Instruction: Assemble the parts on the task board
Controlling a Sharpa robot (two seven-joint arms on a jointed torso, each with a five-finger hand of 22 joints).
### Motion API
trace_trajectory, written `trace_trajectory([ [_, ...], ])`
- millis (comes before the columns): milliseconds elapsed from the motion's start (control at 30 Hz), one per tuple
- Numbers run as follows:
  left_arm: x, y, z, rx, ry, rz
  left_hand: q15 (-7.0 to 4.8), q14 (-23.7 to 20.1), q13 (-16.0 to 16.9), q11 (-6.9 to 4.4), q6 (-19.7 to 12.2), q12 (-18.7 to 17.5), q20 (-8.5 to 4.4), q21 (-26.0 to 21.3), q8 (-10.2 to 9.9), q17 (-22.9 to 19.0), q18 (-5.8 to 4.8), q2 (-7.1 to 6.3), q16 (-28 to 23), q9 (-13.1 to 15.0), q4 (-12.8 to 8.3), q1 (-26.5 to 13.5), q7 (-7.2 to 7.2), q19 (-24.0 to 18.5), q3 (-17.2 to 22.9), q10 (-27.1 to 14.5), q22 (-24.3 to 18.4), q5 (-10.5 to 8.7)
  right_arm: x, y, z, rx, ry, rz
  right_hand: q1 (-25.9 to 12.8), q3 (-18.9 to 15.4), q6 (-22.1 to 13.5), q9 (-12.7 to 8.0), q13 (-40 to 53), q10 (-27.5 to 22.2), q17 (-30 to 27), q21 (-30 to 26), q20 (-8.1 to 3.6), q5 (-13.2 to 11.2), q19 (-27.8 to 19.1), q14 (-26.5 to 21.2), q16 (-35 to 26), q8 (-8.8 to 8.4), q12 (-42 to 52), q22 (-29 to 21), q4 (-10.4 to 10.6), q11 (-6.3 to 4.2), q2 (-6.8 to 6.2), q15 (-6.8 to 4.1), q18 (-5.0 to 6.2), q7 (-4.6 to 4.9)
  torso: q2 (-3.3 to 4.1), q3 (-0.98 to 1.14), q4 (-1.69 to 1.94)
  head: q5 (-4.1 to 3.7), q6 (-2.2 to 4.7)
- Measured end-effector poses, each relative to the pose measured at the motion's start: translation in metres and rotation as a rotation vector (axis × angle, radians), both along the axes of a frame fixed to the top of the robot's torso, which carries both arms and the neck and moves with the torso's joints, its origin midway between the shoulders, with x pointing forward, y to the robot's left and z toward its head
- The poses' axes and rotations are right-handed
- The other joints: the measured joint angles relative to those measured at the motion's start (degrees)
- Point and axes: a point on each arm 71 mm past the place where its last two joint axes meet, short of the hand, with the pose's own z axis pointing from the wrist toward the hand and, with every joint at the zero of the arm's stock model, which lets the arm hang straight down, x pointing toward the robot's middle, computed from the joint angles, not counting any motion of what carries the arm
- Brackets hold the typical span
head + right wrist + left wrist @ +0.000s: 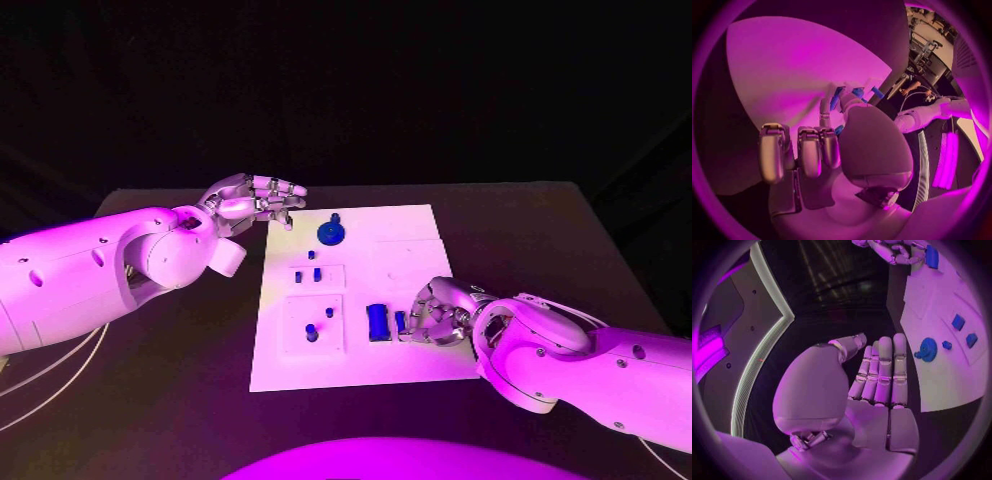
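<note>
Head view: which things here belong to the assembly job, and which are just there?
Job:
- task board, white plate mid-table
- blue round part near the board's far edge
- small blue parts mid-board
- blue block beside the right hand
- left hand, at the board's far left corner, holding nothing

Just there:
- black table

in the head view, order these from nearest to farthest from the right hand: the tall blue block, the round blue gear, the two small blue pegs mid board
1. Tall blue block, right beside the right hand, near edge of the board.
2. Two small blue pegs, mid board, toward its left.
3. Round blue gear, far end, closer to the left hand.
</note>
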Motion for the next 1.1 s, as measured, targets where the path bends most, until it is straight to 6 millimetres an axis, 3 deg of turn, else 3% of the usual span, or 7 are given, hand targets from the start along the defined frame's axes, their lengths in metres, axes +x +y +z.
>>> trace_trajectory([
  [333,0.001,0.001,0.0,0.001,0.0,0.003,0.0,0.0,0.0,0.0,0.0,0.0,0.0,0.0,0.0,0.0,0.0,0.0,0.0,0.0,0.0,0.0,0.0,0.0,0.0,0.0,0.0,0.0,0.005,-0.015,0.014,0.088,-0.086,-0.037,-3.8,-7.3,-0.1,-0.5,0.0,0.0,0.0,-1.3,0.0,0.5,0.0,0.0,-0.3,0.0,-0.9,0.0,0.2,0.0,1.55,0.0,0.0,0.08,-0.18,-0.07,-0.08,0.02,0.65],
  [400,0.001,0.001,-0.001,0.001,0.001,0.005,0.0,0.0,0.0,0.0,0.0,0.0,0.0,0.0,0.0,0.0,0.0,0.0,0.0,0.0,0.0,0.0,0.0,0.0,0.0,0.0,0.0,0.0,0.01,-0.017,0.019,0.135,-0.114,-0.037,-3.9,-8.9,-1.3,-0.7,0.0,0.0,0.0,-6.0,0.0,0.5,0.0,0.0,-1.3,-0.08,-3.3,0.0,0.2,0.0,2.01,0.0,0.13,0.63,-0.3,-0.16,-0.13,0.02,0.83],
  [500,0.001,0.001,-0.004,-0.001,0.003,0.011,0.0,0.0,0.0,0.0,0.0,0.0,0.0,0.0,0.0,0.0,0.0,0.0,0.0,0.0,0.0,0.0,0.0,0.0,0.0,0.0,0.0,0.0,0.019,-0.022,0.024,0.211,-0.148,-0.035,-1.5,-10.0,-4.3,-1.3,0.0,-0.7,0.0,-18.7,0.88,1.7,-0.4,-0.1,-3.5,-1.43,-9.3,0.0,0.0,1.4,3.73,1.01,2.81,1.86,-0.64,-0.32,-0.27,0.09,1.24],
  [633,0.001,0.003,-0.008,-0.01,-0.002,0.035,0.03,0.0,0.0,0.0,0.0,0.3,0.0,-0.4,0.0,0.0,0.0,0.24,0.0,0.0,0.4,-0.2,0.0,0.0,-0.1,0.0,-0.2,0.0,0.04,-0.031,0.029,0.318,-0.178,-0.052,2.9,-10.1,-7.1,-1.6,0.0,-5.1,-1.0,-32.9,2.23,2.5,-3.6,-0.1,-7.3,-2.22,-16.0,0.0,0.1,2.45,4.61,1.98,4.63,3.17,-1.42,-0.66,-0.66,0.3,2.23],
  [800,0.006,0.003,-0.012,-0.032,-0.026,0.092,0.49,-3.4,-0.4,0.01,-0.1,0.5,0.78,-3.3,0.0,-0.9,-0.01,-0.71,-2.1,0.0,1.7,-1.5,-0.07,-1.7,-0.9,-0.5,-1.7,0.0,0.076,-0.054,0.038,0.46,-0.212,-0.124,8.6,-9.7,-10.7,-2.4,-11.6,-22.5,-21.6,-65.9,3.85,2.5,-14.4,-9.0,-25.4,-3.0,-40.7,-7.5,-0.2,4.4,5.36,3.99,8.57,4.9,-2.39,-0.99,-0.87,0.53,3.77],
  [967,0.016,0.004,-0.016,-0.054,-0.06,0.172,3.27,-11.2,-3.7,1.65,-2.5,-3.5,4.16,-17.6,0.0,-7.5,-0.01,-1.0,-16.4,0.3,4.8,-2.4,-0.01,-7.1,-3.6,-2.9,-10.3,0.0,0.11,-0.074,0.047,0.576,-0.254,-0.199,11.0,-8.0,-12.6,-4.0,-24.1,-28.3,-35.2,-75.2,5.4,2.5,-18.7,-17.4,-43.6,-4.09,-53.1,-15.8,0.0,5.73,5.57,5.33,8.56,6.21,-3.35,-1.2,-0.92,0.67,5.86],
  [1100,0.026,0.003,-0.02,-0.067,-0.088,0.241,5.35,-13.1,-7.2,3.24,-3.9,-8.5,6.78,-30.5,0.0,-12.3,-0.01,0.14,-30.4,-0.7,7.0,-0.6,-1.43,-8.8,-8.4,-2.6,-19.4,0.0,0.132,-0.082,0.048,0.649,-0.271,-0.233,11.8,-4.6,-12.8,-6.8,-42.8,-28.9,-41.8,-79.5,8.56,2.5,-25.5,-22.9,-59.0,-6.92,-67.7,-26.0,-0.2,7.57,5.26,8.13,8.55,7.33,-4.19,-1.31,-0.96,0.76,7.82],
])
